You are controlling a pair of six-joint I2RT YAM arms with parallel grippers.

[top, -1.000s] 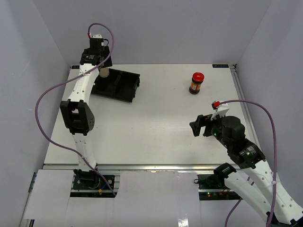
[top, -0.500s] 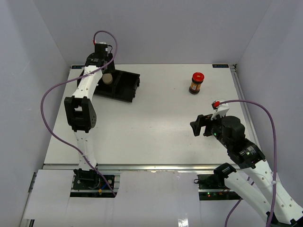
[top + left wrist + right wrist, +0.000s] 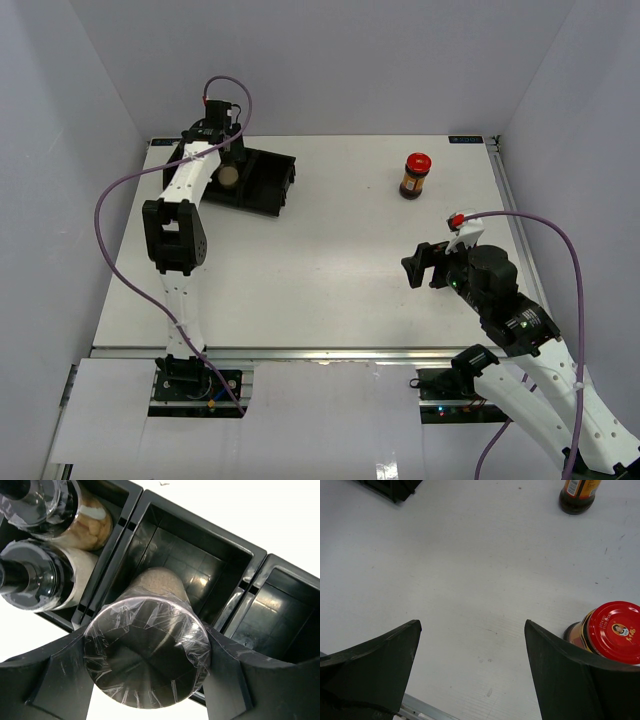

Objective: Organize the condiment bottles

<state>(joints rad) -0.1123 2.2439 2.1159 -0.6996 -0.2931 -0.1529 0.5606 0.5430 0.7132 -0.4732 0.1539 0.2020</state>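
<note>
My left gripper is shut on a clear jar with a flat black lid, wrapped in film. The jar's lower end reaches into the middle compartment of the black tray. In the top view the gripper and the jar are over the tray at the back left. Two clear bottles with dark tops stand in the tray's left compartment. My right gripper is open and empty. A brown jar with a red lid stands just beside its right finger. Another red-lidded jar stands farther back.
The tray's right compartment holds nothing. A corner of the tray shows at the top left of the right wrist view. The table's near edge rail lies just below my right gripper. Purple cables loop over both arms.
</note>
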